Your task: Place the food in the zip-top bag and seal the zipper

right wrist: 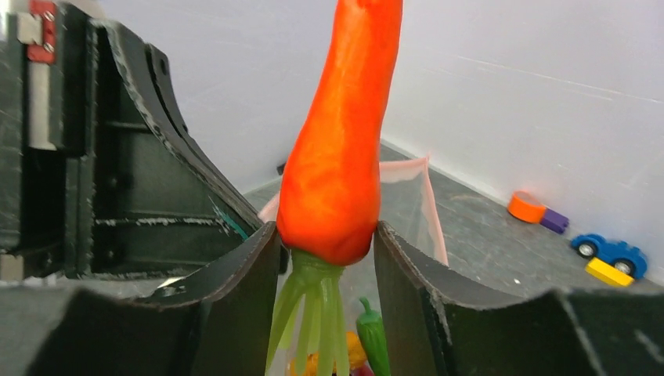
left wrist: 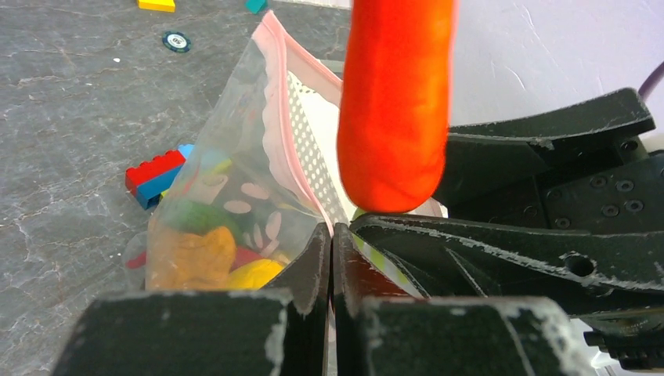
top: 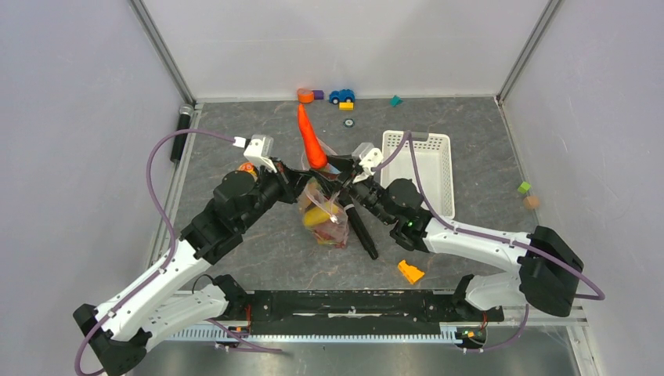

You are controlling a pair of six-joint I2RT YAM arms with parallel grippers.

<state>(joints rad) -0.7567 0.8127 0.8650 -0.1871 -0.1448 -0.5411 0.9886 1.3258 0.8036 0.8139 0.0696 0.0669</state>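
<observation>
Centrally, carrot (right wrist: 337,172) stood near-upright, tip toward far edge, greens down over zip-top bag (left wrist: 235,188) mouth; right gripper (right wrist: 325,243) clamped its thick end; left gripper (left wrist: 333,258) pinched bag rim beside zipper (left wrist: 286,141).

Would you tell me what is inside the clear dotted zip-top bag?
Through the clear plastic bag: an orange-yellow toy fruit, a yellow one, something green. The orange toy carrot's green leaves hang at its mouth. Anything beneath them is covered.
</observation>
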